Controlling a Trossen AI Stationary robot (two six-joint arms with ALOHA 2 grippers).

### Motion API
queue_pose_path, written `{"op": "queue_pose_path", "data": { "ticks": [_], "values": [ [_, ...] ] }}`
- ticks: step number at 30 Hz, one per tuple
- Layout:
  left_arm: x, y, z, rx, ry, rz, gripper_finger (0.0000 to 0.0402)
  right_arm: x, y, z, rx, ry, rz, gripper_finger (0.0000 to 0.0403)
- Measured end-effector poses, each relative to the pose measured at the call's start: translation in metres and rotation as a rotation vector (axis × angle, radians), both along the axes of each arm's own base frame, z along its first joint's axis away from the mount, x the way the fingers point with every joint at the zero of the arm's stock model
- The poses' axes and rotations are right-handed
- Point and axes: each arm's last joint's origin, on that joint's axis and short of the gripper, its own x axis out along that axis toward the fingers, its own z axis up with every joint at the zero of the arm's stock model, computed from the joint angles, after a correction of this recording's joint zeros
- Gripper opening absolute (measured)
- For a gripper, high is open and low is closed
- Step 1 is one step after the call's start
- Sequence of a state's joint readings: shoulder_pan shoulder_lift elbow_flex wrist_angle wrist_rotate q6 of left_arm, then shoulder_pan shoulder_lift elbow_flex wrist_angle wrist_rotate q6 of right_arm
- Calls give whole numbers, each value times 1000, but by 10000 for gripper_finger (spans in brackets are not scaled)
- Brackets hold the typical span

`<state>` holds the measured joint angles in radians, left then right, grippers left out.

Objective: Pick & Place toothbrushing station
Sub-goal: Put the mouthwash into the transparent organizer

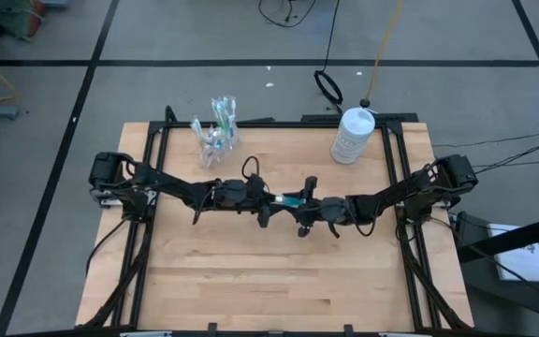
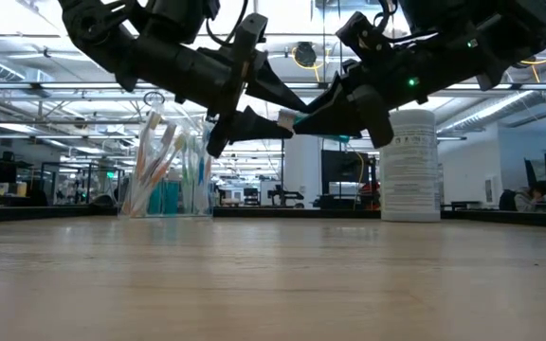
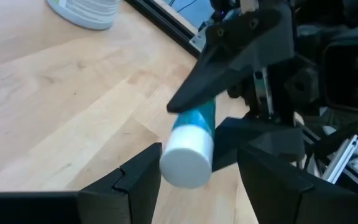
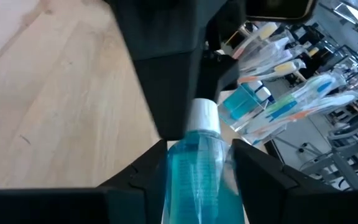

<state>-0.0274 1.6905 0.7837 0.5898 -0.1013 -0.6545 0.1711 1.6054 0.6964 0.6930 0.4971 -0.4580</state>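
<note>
High view: mid-table handover, the small bottle of teal mouthwash with a white cap point(image 1: 291, 198) bridging the left gripper point(image 1: 268, 200) and right gripper point(image 1: 299, 208); a mistimed release could drop it to the wooden table point(image 1: 251, 290).

Low view: both arms reach inward, bottle aloft.

Left wrist view: its wide-spread fingers point(image 3: 138, 174) flank the cap, not yet closed.

Right wrist view: its fingers point(image 4: 260, 168) clamp the bottle's body; the clear plastic cup of toothbrushes point(image 4: 278, 99) waits beyond.

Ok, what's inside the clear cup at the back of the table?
The clear cup holds a bundle of toothbrushes, pale, blue, green and orange, leaning out over its rim, plus something teal low down. The brushes hide the cup's bottom, so their number and anything beneath stay unclear.
</note>
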Motion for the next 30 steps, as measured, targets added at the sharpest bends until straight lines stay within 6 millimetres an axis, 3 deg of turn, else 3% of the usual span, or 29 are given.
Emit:
{"op": "queue_pose_path", "data": {
  "ticks": [9, 20, 30],
  "values": [
    [0, 0, 1, 48, -3, -15, 208, 0, 0, 0, 0, 1, 0, 148],
    [0, 1, 0, 41, 0, -17, 92, 0, 0, 0, 1, 1, 2, 152],
    [-4, 8, 7, 64, 18, -2, 95, 0, -1, 0, 22, -11, -43, 215]
  ]
}}
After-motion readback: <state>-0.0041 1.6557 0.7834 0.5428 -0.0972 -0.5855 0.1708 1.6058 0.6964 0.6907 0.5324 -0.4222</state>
